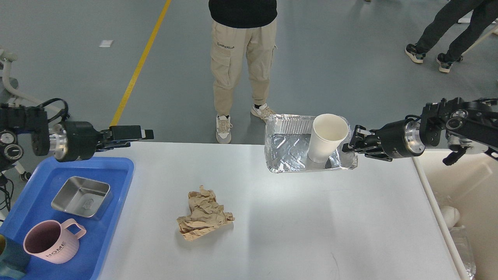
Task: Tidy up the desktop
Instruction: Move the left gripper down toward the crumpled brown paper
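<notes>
While the right tool (349,147) clamps the right rim of the crinkled silver foil tray (290,149) carrying a white paper cup (327,137), the removal step is in hand. The wide white surface (280,217) fills the lower frame. Next: carry toward the cream bin (472,182), lower right. Left tool (134,133): wide open, empty. Crumpled brown paper (204,214) remains.

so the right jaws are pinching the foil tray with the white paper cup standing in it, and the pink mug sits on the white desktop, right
Not quite. In the head view the pink mug sits on the blue tray, not the desktop. The right gripper does pinch the foil tray holding the paper cup.
</notes>
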Available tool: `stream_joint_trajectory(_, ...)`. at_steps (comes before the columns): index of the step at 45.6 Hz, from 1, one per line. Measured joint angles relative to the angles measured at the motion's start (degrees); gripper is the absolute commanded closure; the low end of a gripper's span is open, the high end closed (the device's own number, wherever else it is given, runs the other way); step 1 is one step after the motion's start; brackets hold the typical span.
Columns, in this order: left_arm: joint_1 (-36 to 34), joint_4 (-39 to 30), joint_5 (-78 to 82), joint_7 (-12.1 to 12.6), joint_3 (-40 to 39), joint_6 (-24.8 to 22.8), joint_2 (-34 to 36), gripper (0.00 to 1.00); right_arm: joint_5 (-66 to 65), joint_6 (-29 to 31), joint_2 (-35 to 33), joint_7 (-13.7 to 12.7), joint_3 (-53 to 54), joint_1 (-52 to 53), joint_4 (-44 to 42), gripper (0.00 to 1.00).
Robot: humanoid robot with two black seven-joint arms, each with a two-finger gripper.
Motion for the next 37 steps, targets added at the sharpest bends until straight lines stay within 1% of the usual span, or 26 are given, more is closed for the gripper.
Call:
stream_joint_trajectory(5,7.93,-0.12,-2.83,0.73,-9.72,1.45,1.38,0.03,0.0,0.0,0.0,0.0,0.04,-0.02,0.05,1.0)
stream_joint_trajectory(8,13.56,0.06,-6.2,1.75,-15.7,3.11,2.05,0.03,0.01,0.0,0.0,0.0,0.04,-0.02,0.09,1.0)
stream_joint_trajectory(10,15.9,0.2,-7.49,2.33,-17.73,4.33,2.32,0.03,0.01,0.0,0.0,0.0,0.03,-0.02,0.09,1.0)
stream_joint_trajectory(13,19.35,0.4,-9.22,3.07,-20.11,7.78,2.83,0.03,0.05,0.0,0.0,0.0,0.02,0.04,0.09,1.0)
stream_joint_trajectory(19,22.62,1.09,-13.17,3.49,-21.15,15.18,3.32,0.03,0.08,0.0,0.01,0.0,-0.04,0.15,0.1,1.0)
stream_joint_trajectory(22,23.81,1.22,-14.8,3.51,-21.07,18.22,3.37,0.03,0.08,0.0,0.01,0.0,-0.05,0.17,0.1,1.0)
stream_joint_trajectory(25,24.63,1.26,-15.52,3.51,-20.87,20.3,3.37,0.03,0.08,0.0,0.01,0.0,-0.06,0.22,0.13,1.0)
stream_joint_trajectory(32,25.06,1.25,-15.91,3.08,-20.69,21.52,3.33,0.03,0.1,0.0,-0.03,-0.08,-0.18,0.34,0.23,1.0)
stream_joint_trajectory(37,25.22,1.17,-15.76,2.85,-20.13,19.61,3.34,0.03,0.1,0.0,-0.11,-0.09,-0.22,0.33,0.28,1.0)
